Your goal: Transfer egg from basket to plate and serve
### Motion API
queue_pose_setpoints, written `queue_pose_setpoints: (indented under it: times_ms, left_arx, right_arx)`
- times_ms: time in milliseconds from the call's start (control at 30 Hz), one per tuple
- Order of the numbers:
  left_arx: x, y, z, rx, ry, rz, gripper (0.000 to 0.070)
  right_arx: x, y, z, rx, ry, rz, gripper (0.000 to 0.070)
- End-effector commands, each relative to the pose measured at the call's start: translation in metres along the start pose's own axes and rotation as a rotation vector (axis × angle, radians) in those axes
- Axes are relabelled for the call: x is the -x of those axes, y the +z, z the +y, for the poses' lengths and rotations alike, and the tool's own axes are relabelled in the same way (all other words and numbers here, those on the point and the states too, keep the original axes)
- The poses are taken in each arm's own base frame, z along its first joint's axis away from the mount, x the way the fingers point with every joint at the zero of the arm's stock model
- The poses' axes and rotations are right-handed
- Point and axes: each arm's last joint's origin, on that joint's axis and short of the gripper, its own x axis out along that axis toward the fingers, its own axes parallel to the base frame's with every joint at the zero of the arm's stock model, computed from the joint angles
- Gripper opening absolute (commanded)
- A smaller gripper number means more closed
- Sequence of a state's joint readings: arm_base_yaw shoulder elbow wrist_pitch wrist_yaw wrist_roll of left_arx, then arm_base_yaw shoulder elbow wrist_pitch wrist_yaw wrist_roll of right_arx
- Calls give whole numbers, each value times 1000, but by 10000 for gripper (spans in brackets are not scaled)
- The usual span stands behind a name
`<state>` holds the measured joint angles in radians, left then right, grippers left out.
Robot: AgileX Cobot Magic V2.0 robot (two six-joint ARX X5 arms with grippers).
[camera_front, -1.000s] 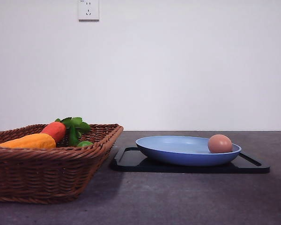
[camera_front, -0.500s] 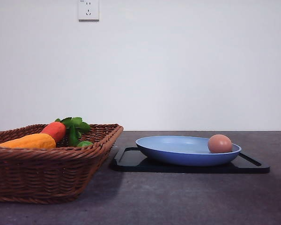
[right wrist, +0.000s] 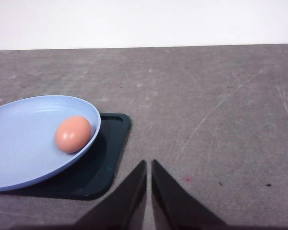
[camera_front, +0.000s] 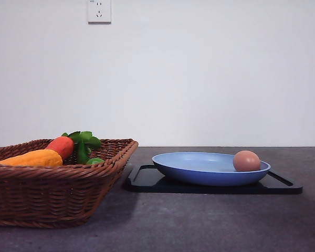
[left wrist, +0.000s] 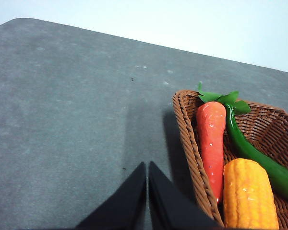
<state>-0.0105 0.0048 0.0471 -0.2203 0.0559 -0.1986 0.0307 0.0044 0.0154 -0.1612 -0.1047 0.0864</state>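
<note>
Wicker basket (camera_front: pixel 52 194) w/ carrot (camera_front: pixel 62 146), corn (camera_front: pixel 34 158), egg (camera_front: pixel 246 160) on plate (camera_front: pixel 199 168)

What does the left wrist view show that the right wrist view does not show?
Left wrist view: the dark brown woven wicker basket holding a red-orange carrot with green leaves, a yellow corn cob and a long green vegetable. Right wrist view: the small pinkish-brown egg lying in the round light blue plate, which sits on a flat black tray. Both share the grey table and closed black jaws.
</note>
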Motion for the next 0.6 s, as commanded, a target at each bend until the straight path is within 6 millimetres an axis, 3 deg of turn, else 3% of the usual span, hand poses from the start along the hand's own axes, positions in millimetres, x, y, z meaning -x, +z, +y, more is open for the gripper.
queue_pose_setpoints:
  times_ms: [0, 567]
  left_arx:
    - [-2, -9, 2, 5, 3, 40, 0]
    - [-2, -9, 2, 5, 3, 40, 0]
  right_arx:
    - [-1, -2, 0, -11, -1, 2, 0]
    - [-1, -2, 0, -11, -1, 2, 0]
